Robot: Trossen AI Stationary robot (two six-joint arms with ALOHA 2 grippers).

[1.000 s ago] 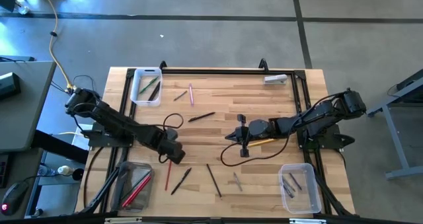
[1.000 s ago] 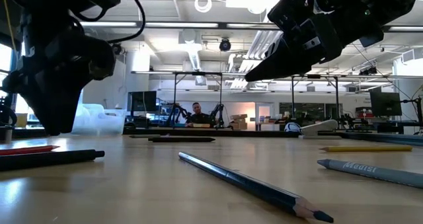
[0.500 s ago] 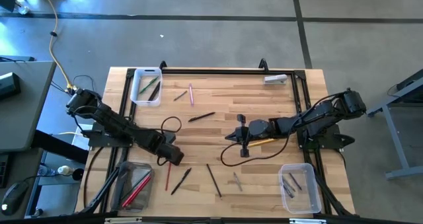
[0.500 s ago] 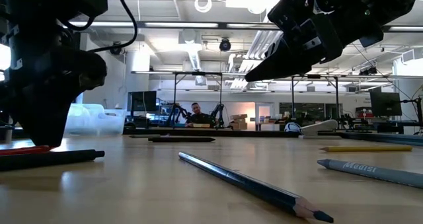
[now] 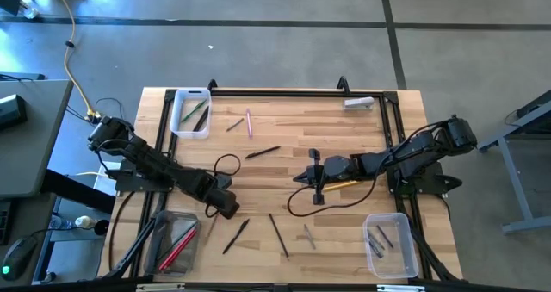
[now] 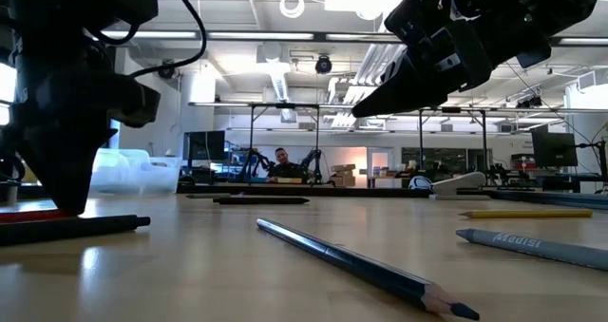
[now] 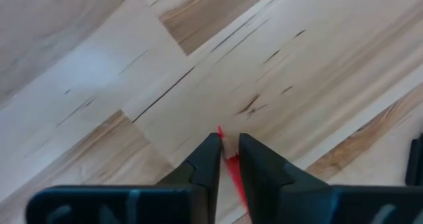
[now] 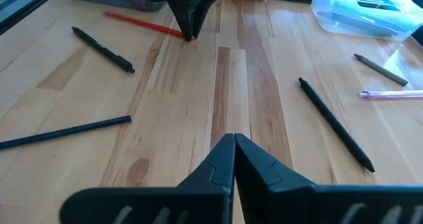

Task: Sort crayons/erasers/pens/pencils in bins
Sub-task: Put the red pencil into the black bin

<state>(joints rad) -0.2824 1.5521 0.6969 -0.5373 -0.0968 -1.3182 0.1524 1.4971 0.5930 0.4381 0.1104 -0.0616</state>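
A grey concrete floor [image 5: 284, 51] surrounds the wooden table [image 5: 284, 167]. Beyond it, ceiling lights [image 6: 294, 4], distant desks, and a seated person [image 6: 281, 162].

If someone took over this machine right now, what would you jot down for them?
Left hand: down at the table, fingers around the tip of a red stick, nearly closed.
Right hand: shut, empty, waiting over mid-table.
Bins: white-rimmed bin, grey bin and clear bin each hold a few sticks.
Left: lift the red one; about seven more lie loose on the table.
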